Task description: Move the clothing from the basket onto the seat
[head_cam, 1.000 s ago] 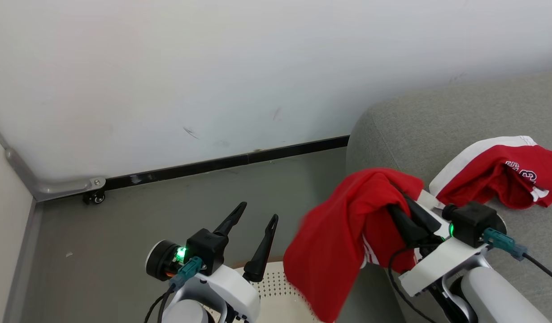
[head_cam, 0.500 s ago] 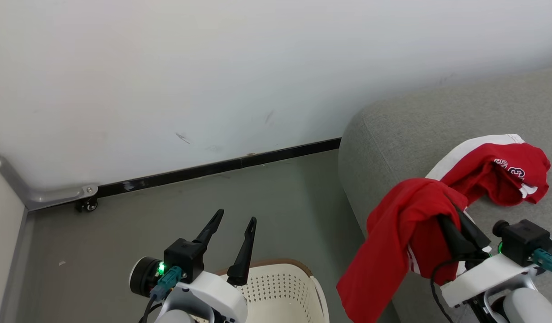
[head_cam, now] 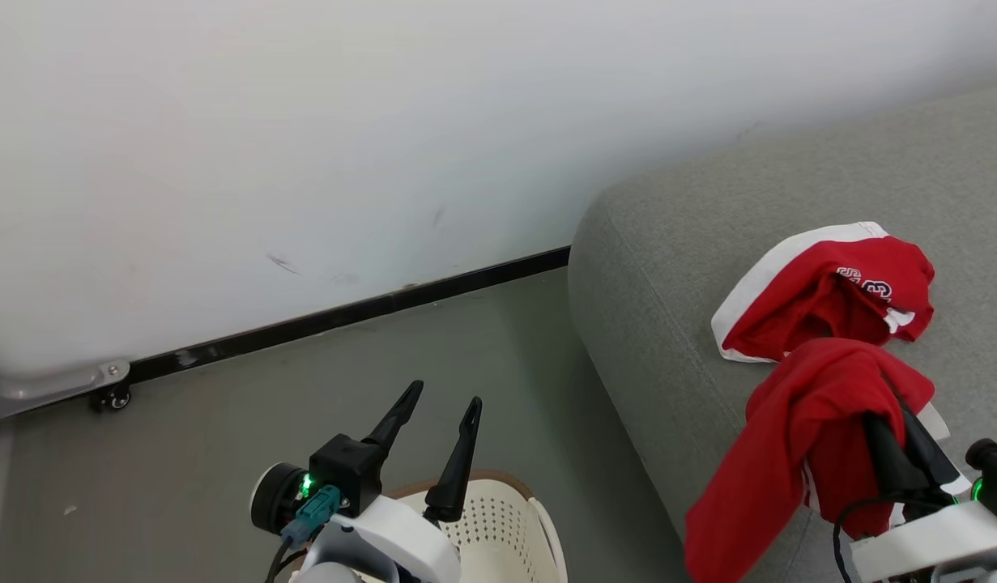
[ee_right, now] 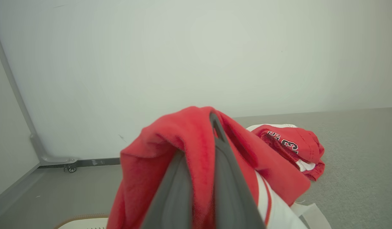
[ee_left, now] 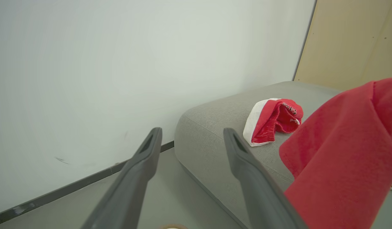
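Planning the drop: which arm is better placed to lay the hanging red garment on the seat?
Right. The right claw is shut on the red garment, which hangs over the seat edge beside the lettered garment. The left claw is open and empty, over the basket.

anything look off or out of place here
The red garment, pinched in the right end effector, dangles over the seat's edge instead of lying on it; the white-banded garment lies crumpled on the seat.
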You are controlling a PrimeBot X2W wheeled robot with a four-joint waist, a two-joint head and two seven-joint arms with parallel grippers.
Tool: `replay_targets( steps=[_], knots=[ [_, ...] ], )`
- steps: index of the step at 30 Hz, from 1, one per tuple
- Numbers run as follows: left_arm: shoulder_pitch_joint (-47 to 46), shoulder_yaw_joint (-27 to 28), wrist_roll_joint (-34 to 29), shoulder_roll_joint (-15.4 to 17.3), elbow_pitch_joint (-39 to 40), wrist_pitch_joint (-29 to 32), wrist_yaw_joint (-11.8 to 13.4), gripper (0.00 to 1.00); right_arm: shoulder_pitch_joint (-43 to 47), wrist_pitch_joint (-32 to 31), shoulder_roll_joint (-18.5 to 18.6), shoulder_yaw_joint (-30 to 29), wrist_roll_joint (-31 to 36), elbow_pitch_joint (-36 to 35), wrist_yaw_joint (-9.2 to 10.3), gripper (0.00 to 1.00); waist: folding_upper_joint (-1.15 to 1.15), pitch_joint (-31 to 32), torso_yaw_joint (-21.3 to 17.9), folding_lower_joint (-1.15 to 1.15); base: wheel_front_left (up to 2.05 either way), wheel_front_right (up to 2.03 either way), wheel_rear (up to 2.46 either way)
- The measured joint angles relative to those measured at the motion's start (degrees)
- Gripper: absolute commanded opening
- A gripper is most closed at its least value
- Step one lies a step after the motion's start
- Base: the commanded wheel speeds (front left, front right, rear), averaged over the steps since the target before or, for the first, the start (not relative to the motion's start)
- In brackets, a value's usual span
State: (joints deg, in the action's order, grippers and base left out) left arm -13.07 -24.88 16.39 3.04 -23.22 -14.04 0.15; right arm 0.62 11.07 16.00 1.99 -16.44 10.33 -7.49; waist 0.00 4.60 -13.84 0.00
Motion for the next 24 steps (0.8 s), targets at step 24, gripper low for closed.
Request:
replay_targets(
  steps=[24],
  knots=[
    [-0.1,2.6,0.6,-0.2,0.1,-0.1,1.7,1.0,3.8,-3.6,-5.2,-1.8,1.2,-8.5,0.0,0.0,0.0,-1.6,-10.1,0.0,0.0,0.0,0.0]
  ],
)
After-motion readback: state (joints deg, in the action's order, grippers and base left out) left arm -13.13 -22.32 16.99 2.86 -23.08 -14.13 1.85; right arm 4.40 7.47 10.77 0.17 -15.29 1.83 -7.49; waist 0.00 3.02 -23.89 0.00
